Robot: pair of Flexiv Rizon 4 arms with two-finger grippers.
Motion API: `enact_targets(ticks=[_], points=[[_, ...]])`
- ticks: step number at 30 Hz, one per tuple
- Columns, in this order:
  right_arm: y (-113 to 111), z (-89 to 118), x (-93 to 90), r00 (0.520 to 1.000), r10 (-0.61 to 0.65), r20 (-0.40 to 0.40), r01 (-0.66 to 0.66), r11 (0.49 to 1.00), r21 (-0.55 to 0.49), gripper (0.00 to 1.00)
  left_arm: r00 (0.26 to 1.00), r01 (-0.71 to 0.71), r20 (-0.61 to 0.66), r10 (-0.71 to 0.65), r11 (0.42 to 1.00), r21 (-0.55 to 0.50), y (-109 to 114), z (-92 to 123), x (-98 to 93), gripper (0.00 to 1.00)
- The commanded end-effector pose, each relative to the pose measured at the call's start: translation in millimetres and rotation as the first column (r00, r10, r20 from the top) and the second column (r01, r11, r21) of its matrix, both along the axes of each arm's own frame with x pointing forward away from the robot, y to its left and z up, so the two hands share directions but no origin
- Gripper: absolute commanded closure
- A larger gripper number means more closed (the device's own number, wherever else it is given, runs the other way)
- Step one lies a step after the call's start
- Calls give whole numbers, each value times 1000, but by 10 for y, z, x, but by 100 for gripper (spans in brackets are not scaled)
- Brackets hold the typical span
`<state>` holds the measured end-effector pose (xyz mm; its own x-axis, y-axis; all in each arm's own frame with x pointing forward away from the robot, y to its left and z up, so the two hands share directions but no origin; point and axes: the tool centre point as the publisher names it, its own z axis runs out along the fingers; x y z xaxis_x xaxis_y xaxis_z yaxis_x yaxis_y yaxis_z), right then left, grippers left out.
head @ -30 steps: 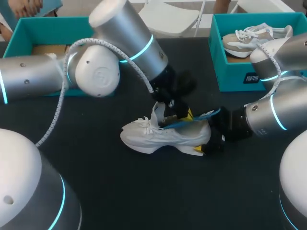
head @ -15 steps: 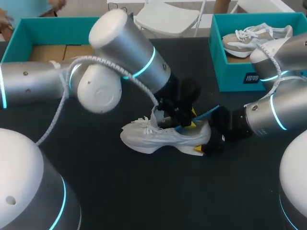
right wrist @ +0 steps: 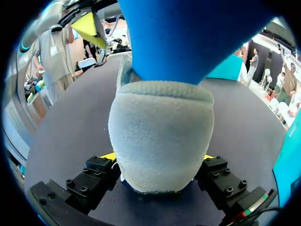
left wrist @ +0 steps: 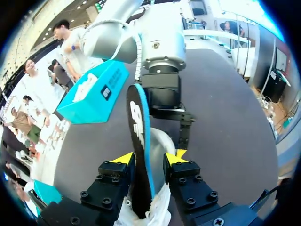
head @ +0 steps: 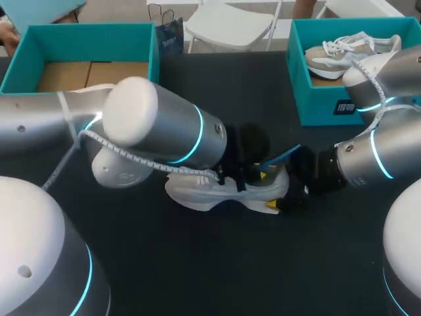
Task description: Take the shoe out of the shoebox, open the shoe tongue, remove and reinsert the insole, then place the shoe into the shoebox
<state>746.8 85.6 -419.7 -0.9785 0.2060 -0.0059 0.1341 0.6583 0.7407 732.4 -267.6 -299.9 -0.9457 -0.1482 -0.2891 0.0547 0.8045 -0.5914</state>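
— Naming the materials first: what do you have on the counter (head: 197,270)?

— You have a white shoe (head: 197,191) with a smooth upper, white laces and a thick, sculpted sole. In the right wrist view its heel (right wrist: 160,136) is a rounded, pale cap with a fuzzy nap. The insole (left wrist: 138,141) is a thin, flat, elongated sheet, blue on one face and black on the other.

— Which way does the shoe lie?

— It stands sole-down near the middle of the counter. Its long axis runs across the head view, with the toe toward your left side and the heel toward your right arm. The insole stands on edge, its near end down in the shoe's opening and its far end rising past the heel.

— And your pincers?

— Your left pincer (left wrist: 149,157) is closed narrowly on the insole, one yellow-tipped finger against each face. Your right pincer (right wrist: 159,157) is spread wide and clamps the heel from both sides, low by the counter.

— What surrounds them?

— The counter is dark and matte. A teal shoebox (head: 85,31) with a brown cardboard floor sits at the far left corner. A second teal box (head: 329,108) at the far right holds a tan and white shoe (head: 342,52).
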Motion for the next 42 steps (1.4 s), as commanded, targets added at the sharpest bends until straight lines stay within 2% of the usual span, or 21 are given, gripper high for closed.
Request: enact_targets(ticks=[1, 8, 17, 18, 19, 21, 26, 29, 35, 42], points=[[-12, -141, 28, 558, 661, -501, -579, 743, 336, 100, 1000, -11, 4, 11, 1000, 2, -37, -28, 68, 59], [-12, -141, 28, 558, 661, -501, -579, 743, 336, 100, 1000, -20, 2, 20, 1000, -9, -70, -105, 146, 58], [-12, -141, 28, 558, 661, -501, -579, 743, 336, 100, 999, -37, -9, 37, 999, -13, -130, -220, 175, 68], [-12, -141, 28, 558, 661, -501, -579, 743, 336, 100, 999, -51, -13, 51, 998, -21, -138, -225, 172, 90], [-12, -141, 28, 558, 661, -501, -579, 743, 336, 100, 999, -49, -16, 48, 999, -23, -151, -226, 171, 94], [-12, -141, 28, 558, 661, -501, -579, 743, 336, 100, 999, -50, -17, 50, 998, -27, -177, -235, 168, 100], [-12, -141, 28, 558, 661, -501, -579, 743, 336, 100, 998, -51, -41, 50, 998, -34, -208, -260, 176, 100], [-12, -141, 28, 558, 661, -501, -579, 743, 336, 100, 998, -45, -52, 43, 997, -55, -173, -191, 159, 100], [-12, -141, 28, 558, 661, -501, -579, 743, 336, 100, 993, -34, -119, 17, 990, -136, -1, 200, 141, 100], [-12, -141, 28, 558, 661, -501, -579, 743, 336, 100, 963, 76, -238, -126, 975, -208, -3, 649, 98, 100]])
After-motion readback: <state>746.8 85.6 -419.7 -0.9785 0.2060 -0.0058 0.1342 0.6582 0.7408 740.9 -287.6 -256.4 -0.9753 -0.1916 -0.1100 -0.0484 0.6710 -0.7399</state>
